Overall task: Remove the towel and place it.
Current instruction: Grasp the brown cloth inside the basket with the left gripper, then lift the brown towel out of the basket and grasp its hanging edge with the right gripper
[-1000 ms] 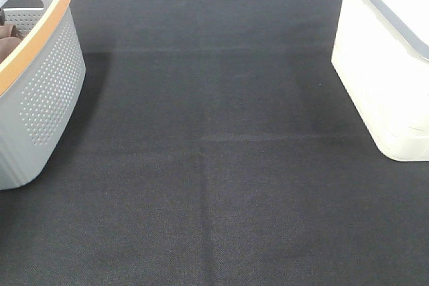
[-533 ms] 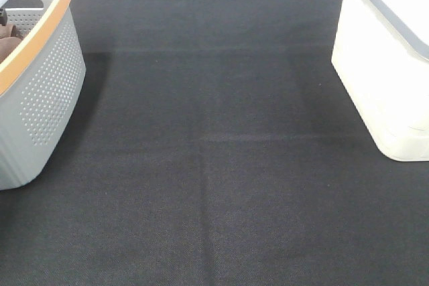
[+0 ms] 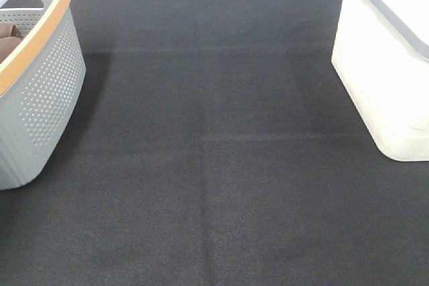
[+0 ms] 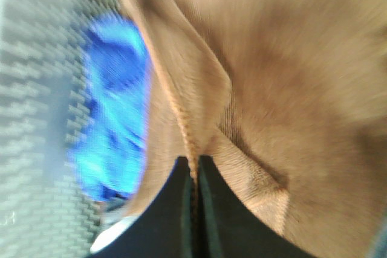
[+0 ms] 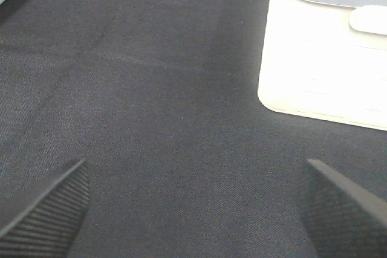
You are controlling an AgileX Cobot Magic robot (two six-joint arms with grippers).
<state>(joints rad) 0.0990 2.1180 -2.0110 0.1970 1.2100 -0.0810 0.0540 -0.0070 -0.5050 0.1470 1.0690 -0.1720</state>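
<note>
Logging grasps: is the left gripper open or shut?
Shut on the towel: the left gripper has its fingers nearly together, with the towel's stitched hem pinched between them.

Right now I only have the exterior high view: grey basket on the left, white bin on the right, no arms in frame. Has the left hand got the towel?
Observer: Yes. The left wrist view, though blurred, shows the left hand shut on a stitched hem fold of the brown towel.
Operator: And the right hand?
Observer: The right wrist view shows the right hand open with nothing between its fingers, over the black mat, with the white bin ahead of it.
</note>
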